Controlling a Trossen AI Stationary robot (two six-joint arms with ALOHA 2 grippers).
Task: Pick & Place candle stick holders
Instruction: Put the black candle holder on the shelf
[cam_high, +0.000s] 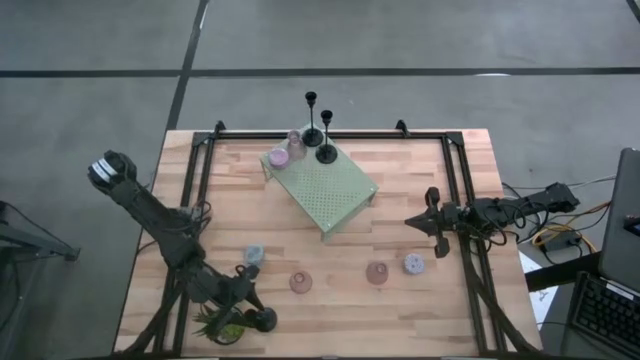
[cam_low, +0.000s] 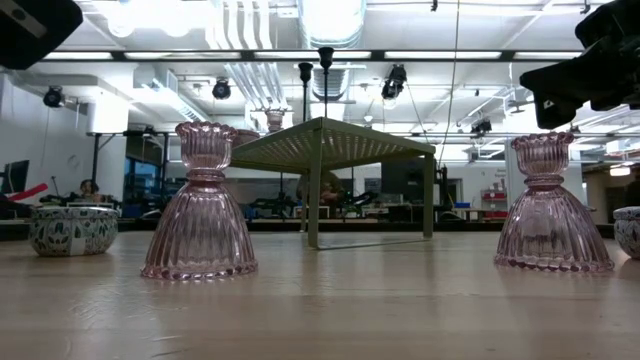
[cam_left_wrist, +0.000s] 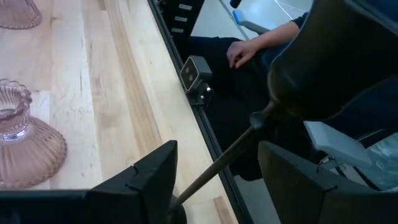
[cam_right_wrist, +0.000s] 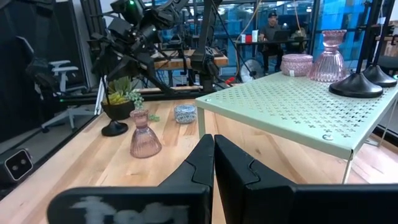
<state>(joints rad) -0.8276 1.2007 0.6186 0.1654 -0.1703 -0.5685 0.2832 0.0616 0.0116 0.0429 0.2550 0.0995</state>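
Left pincer (cam_left_wrist: 214, 186) sits at the near-left corner of the tabletop (cam_high: 440, 200), fingers spread around the thin stem of a black candle stick holder (cam_left_wrist: 292, 74). Stem runs between the fingers; contact not clear, so I'd call it spread, not clamped. That holder's round base shows on the tabletop beside the potted plant (cam_high: 222, 325).

Right pincer (cam_right_wrist: 213, 163) hangs over the right side of the tabletop with fingers pressed together, holding nothing.

Handling, my read:
- Black holders: likely metal, stiff, thin stem, weight low in the base. Grip the stem low, near the base, or it will swing. Top-heavy only if tilted.
- Pink holders: ribbed glass by the look, so fragile and slick. Take them at the narrow waist between cup and flared skirt; the ribs help a little.
- Pale patterned cups: short, round, probably ceramic. Pinch across the rim.

Where things are:
- Green stand (cam_high: 322, 188) at the centre back carries two black holders (cam_high: 326, 153), a pink holder (cam_high: 294, 142) and a low pink cup (cam_high: 279, 157) on its far end.
- Two pink glass holders stand on the near tabletop, one (cam_high: 301, 282) left of the other (cam_high: 377, 272).
- Pale cups: one (cam_high: 254, 254) near the left pincer, one (cam_high: 413, 263) just beside the right pincer.

All upright, none touching.
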